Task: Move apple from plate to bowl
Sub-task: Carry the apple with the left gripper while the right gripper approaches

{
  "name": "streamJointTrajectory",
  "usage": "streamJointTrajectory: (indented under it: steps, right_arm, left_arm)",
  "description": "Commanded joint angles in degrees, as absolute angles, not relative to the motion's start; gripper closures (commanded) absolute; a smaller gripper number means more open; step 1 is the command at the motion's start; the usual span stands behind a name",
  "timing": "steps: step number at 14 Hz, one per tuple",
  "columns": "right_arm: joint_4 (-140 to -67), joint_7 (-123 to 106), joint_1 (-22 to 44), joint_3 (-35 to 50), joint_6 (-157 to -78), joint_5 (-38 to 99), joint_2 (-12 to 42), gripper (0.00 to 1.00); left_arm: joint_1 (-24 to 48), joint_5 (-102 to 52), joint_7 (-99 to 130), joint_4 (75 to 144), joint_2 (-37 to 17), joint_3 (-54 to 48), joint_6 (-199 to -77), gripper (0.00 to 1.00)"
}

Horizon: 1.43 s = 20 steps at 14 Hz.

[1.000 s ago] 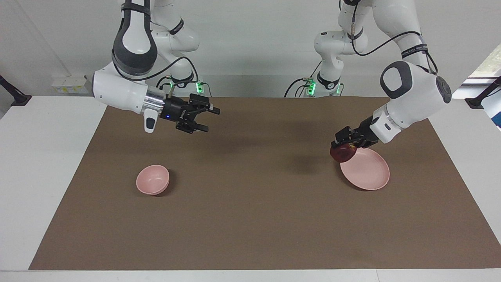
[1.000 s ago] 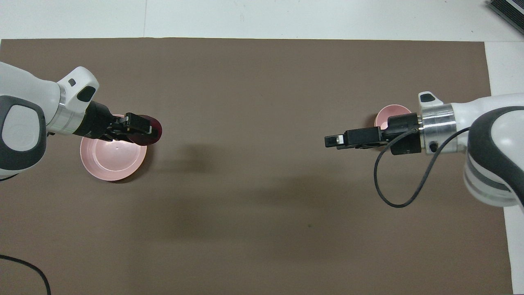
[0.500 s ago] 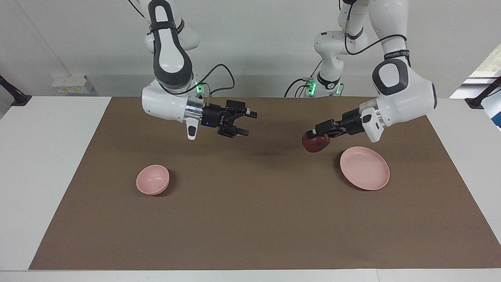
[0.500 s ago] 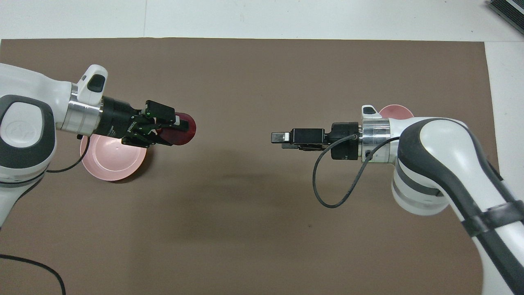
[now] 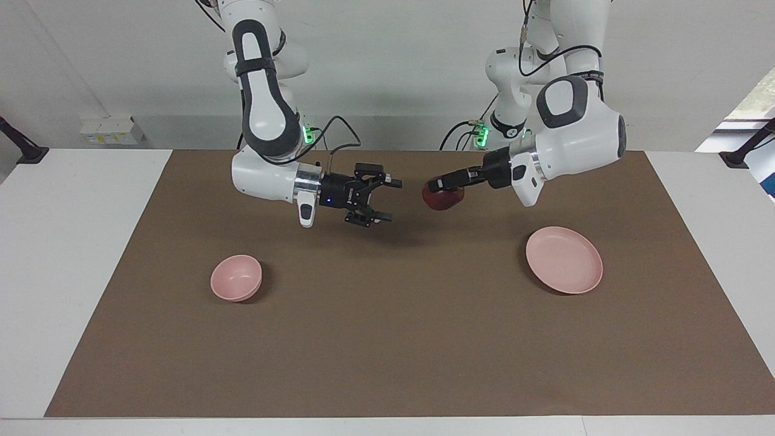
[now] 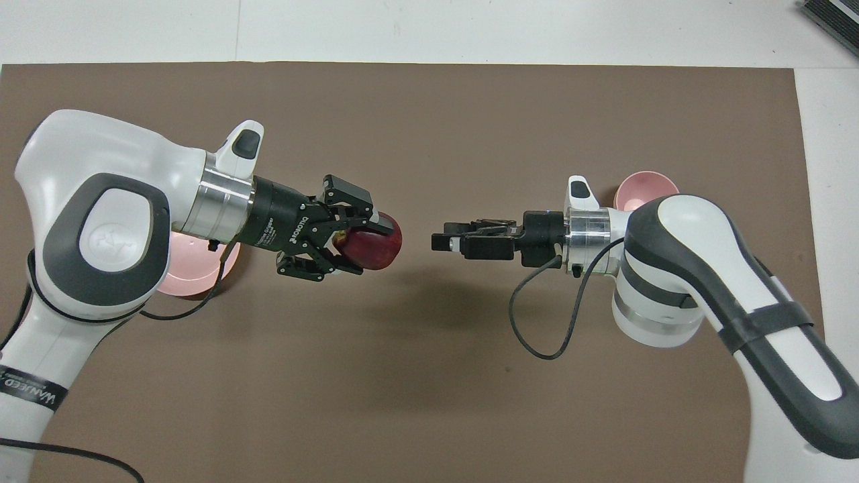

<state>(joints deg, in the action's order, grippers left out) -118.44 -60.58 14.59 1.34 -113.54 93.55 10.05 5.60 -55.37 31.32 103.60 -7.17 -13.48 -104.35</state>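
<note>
The dark red apple [image 5: 444,198] [image 6: 384,243] hangs in the air over the middle of the brown mat, with my left gripper [image 5: 439,185] [image 6: 366,246] shut on it. My right gripper [image 5: 391,198] [image 6: 443,241] is open and points at the apple from the right arm's end, at about the same height, a short gap away. The pale pink plate [image 5: 564,260] [image 6: 184,278] lies bare toward the left arm's end, partly under the left arm in the overhead view. The small pink bowl [image 5: 236,277] [image 6: 645,188] stands toward the right arm's end with nothing in it.
A brown mat [image 5: 387,339] covers most of the white table [image 5: 72,242]. A black cable [image 6: 537,335] loops below the right wrist. Nothing else stands on the mat.
My left gripper has lifted the apple off the plate's edge and carried it to the middle of the mat. The right gripper has swung in toward it from the bowl's end.
</note>
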Motion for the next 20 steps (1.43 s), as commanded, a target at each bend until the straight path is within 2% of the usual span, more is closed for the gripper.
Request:
streamJointTrajectory:
  steps: [1,4,6,11,15,20]
  right_arm:
    - [-123.04,-70.99,13.45,1.23,-110.32,95.97,6.95,0.00]
    - [-125.41,-74.52,8.63,1.23,-101.11,95.98,5.02,0.00]
    - [-126.65,-76.81,6.51,1.23,-98.01,95.98,4.22,0.00]
    - [-126.21,-76.82,9.83,1.32,-99.23,102.81,5.71,0.00]
    - [-125.86,-75.68,9.49,1.41,-97.82,103.62,8.69,0.00]
    - [-125.68,-74.00,9.23,1.32,-94.76,105.72,8.62,0.00]
  left_arm:
    - [7.11,-58.87,36.81,105.46,-5.80,-12.75,-108.09,1.00]
    - [7.29,-62.93,40.34,107.49,-5.01,-12.83,-113.02,1.00]
    - [8.52,-63.63,40.17,107.75,-5.36,-12.83,-114.25,1.00]
    - [10.46,-68.11,40.25,108.46,-5.27,-12.92,-115.40,1.00]
    - [12.04,-70.75,40.60,108.63,-5.01,-13.27,-114.96,1.00]
    - [13.44,-71.37,40.78,110.92,-3.60,-13.27,-114.34,1.00]
